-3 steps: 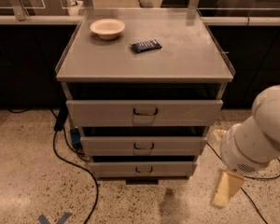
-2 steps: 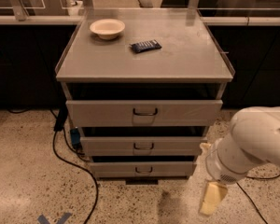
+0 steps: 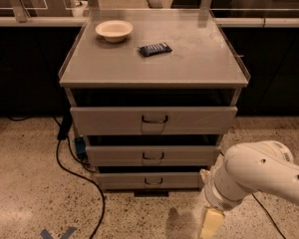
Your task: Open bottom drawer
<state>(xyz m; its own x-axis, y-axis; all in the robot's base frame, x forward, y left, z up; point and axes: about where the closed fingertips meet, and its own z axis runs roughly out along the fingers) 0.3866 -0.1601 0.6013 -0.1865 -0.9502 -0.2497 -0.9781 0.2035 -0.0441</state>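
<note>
The bottom drawer is the lowest, narrowest grey front of the cabinet, with a small dark loop handle. It sits almost flush and reaches less far forward than the two fronts above it. My gripper hangs low over the floor, to the right of and slightly in front of the bottom drawer's right end. It is apart from the drawer and well to the right of the handle. The white arm comes in from the right edge.
Above are the middle drawer and the larger top drawer. On the cabinet top lie a white bowl and a dark blue packet. A black cable runs across the speckled floor at the left. Dark counters stand behind.
My arm and gripper have moved left and lower, closer to the right end of the bottom drawer. The drawers have not moved.
</note>
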